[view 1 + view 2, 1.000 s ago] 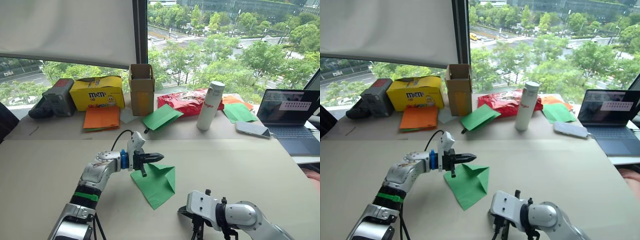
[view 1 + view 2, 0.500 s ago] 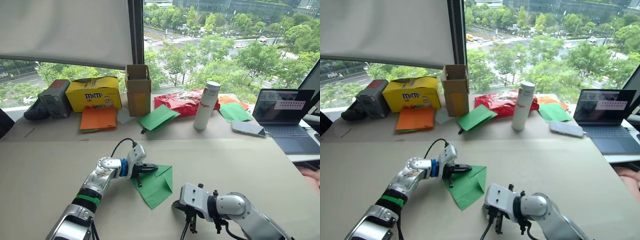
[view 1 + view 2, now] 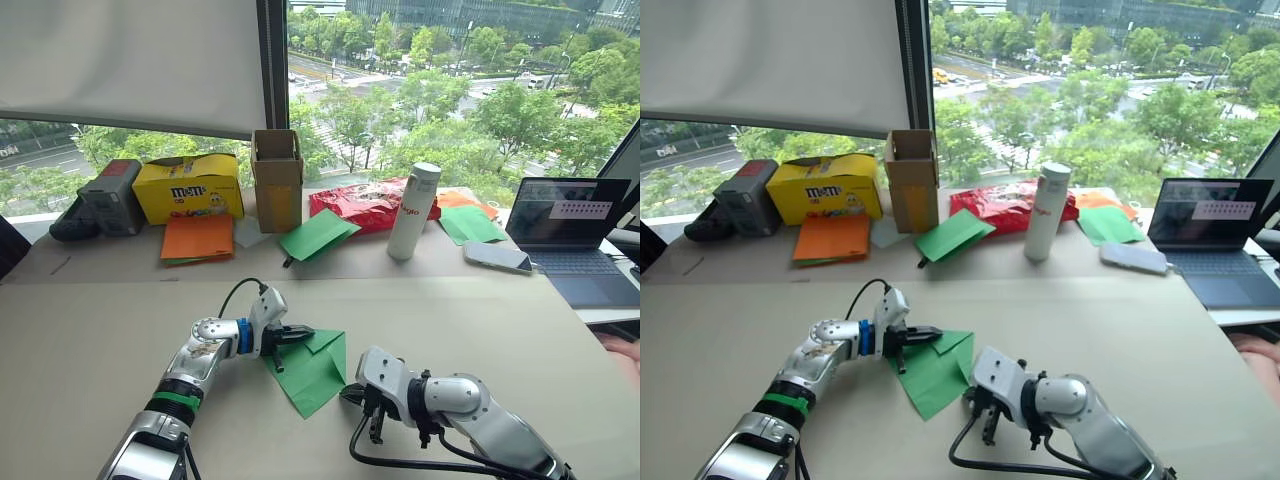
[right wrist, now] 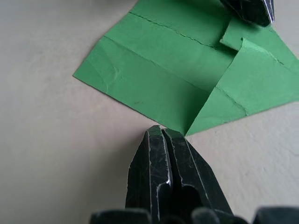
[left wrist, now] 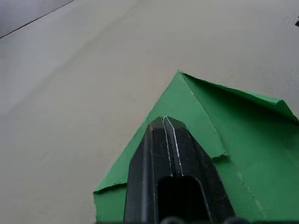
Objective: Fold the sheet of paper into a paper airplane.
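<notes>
Since a second ago, the right gripper (image 4: pixel 162 130) is being brought forward to the near edge of the sheet (image 3: pixel 312 372), and the left gripper (image 3: pixel 303 335) is being lowered onto the sheet's far part; the raised flap seen then is now being held nearly flat.

On the worktop (image 3: pixel 80 330), the green sheet is lying near the middle, between the two grippers, with its far-right corner folded over as a flap and straight creases running across it. The left gripper's jaws are being held pressed together, with their tips resting on the paper by the edge of the folded flap. The right gripper's jaws are likewise being held together, with nothing between them, their tips just beside the sheet's near edge where the flap's fold meets it; whether they are touching the paper cannot be told.

Along the back of the worktop, by the window, other things are being kept well apart from the sheet: a laptop (image 3: pixel 572 230) at the far right, a yellow box (image 3: pixel 190 188), a red bag (image 3: pixel 362 205), a brown carton (image 3: pixel 278 180), orange paper (image 3: pixel 200 238), a second green paper (image 3: pixel 318 236), a white bottle (image 3: pixel 412 212) and a phone (image 3: pixel 496 257).
</notes>
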